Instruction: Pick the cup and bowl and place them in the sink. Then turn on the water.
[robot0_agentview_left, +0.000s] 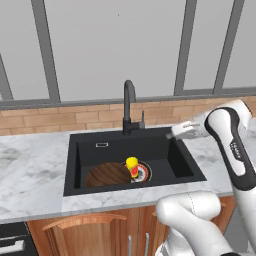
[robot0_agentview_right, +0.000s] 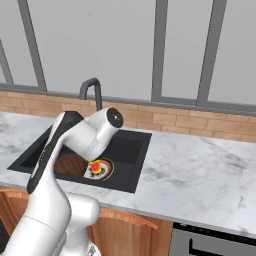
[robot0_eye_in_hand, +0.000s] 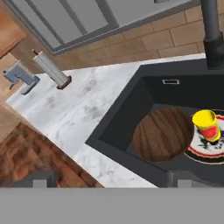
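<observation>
Gripper (robot0_agentview_left: 176, 131) open, nothing held, poised above the right rear corner of the sink (robot0_agentview_left: 185, 170), at about 3 o'clock from the faucet (robot0_agentview_left: 129, 107). Bowl (robot0_agentview_left: 107, 174) flat on the basin floor, left half, at roughly 9 o'clock from the patterned plate. Cup (robot0_agentview_left: 132, 166) upright on the patterned plate, just beside the bowl's right rim, touching or nearly so. In the hand view, cup (robot0_eye_in_hand: 207, 124) at 3 o'clock from bowl (robot0_eye_in_hand: 162, 133).

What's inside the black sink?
Inside the sink sit the brown bowl and the yellow cup. The cup stands on the red and white patterned plate, hiding part of it. No water runs.
</observation>
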